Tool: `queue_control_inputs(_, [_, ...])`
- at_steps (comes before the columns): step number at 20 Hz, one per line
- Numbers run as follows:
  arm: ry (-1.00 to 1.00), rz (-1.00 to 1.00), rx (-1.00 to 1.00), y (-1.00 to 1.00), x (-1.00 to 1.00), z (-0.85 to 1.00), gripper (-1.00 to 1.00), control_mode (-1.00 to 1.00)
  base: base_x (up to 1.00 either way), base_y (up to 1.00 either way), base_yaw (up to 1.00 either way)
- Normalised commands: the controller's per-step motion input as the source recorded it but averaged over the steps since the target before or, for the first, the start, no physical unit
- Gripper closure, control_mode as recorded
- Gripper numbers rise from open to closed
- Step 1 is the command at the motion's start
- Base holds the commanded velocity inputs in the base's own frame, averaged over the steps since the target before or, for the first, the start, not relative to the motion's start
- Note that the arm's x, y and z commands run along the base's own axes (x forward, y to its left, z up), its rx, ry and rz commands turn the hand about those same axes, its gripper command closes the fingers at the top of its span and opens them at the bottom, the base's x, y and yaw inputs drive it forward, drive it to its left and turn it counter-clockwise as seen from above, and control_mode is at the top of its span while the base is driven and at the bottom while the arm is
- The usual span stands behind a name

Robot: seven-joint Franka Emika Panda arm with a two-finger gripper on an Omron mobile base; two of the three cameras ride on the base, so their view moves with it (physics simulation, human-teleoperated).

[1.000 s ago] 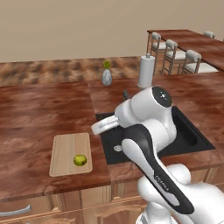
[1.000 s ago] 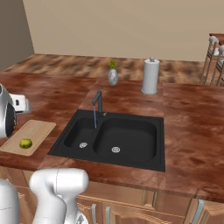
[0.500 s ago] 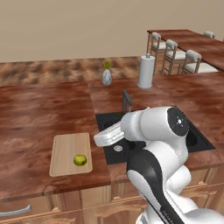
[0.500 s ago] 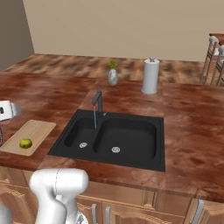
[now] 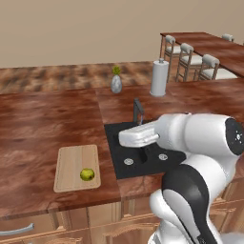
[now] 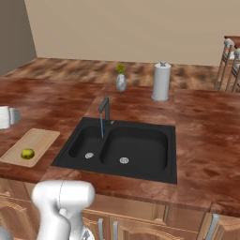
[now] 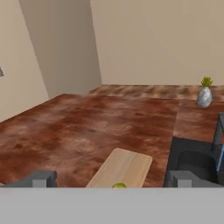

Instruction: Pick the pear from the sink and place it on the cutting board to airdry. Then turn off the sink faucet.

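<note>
The yellow-green pear [image 5: 86, 174] [image 6: 27, 153] lies on the tan cutting board [image 5: 71, 159] [image 6: 35, 140], near its front end, left of the black sink [image 5: 120, 151] [image 6: 140, 147]. The dark sink faucet [image 5: 138, 112] [image 6: 105, 108] stands behind the basins, and a thin blue stream [image 6: 101, 127] falls into the narrow basin. My gripper [image 7: 111, 179] is open with nothing in it, its fingertips [image 7: 41, 178] wide apart, with the board [image 7: 124, 166] and the top of the pear [image 7: 119, 185] low between them. The white hand [image 5: 137, 135] hovers over the sink's left edge.
A grey vase with a yellow flower [image 5: 116, 83] [image 6: 121, 80] and a paper towel roll [image 5: 159, 77] [image 6: 161, 82] stand behind the sink. Chairs [image 5: 190, 59] and a dining table are at the back right. Bare brown counter [image 7: 87, 127] stretches left of the board.
The hand has drawn back a little to the right, from the board's side to the sink's left edge, while the arm's bulk swung right and lower. The pear stays on the board.
</note>
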Motion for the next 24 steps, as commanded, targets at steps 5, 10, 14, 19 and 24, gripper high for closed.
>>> queue_control_inputs(5, [0.05, -0.03, 0.17, -0.44, -0.18, 0.63, -1.0, -1.0, 0.0, 0.0, 0.0])
queue_control_inputs(10, [0.0, 0.0, 0.06, -0.42, -0.27, 0.07, -1.0, -1.0, 0.0, 0.0, 0.0])
queue_control_inputs(14, [0.0, 0.0, 0.07, -0.47, -0.35, 0.0, -1.0, -1.0, 0.0, 0.0, 0.0])
queue_control_inputs(19, [0.0, 0.0, 0.11, -0.45, -0.34, -0.01, -1.0, -1.0, 0.0, 0.0, 0.0])
queue_control_inputs(24, [-0.01, 0.05, 0.01, -0.41, -0.24, 0.02, -1.0, -1.0, 0.0, 0.0, 0.0])
